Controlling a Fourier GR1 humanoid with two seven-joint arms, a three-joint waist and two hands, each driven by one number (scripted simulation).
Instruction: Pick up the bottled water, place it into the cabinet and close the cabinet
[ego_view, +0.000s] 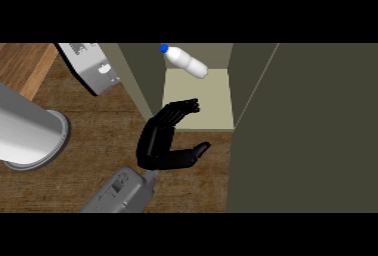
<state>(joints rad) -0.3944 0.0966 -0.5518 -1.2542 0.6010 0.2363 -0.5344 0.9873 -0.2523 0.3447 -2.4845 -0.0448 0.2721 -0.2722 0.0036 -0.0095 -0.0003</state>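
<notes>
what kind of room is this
Most likely a kitchen: a wooden counter, an open cabinet with a water bottle lying on its shelf, and a large metal pot at the left.

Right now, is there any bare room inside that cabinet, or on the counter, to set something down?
Yes. The cabinet floor is bare in front of the bottle, which lies at the back; the open hand reaches toward that patch. On the counter, bare wood lies between the grey cylinder and the hand. It is tighter near the grey panel.
</notes>
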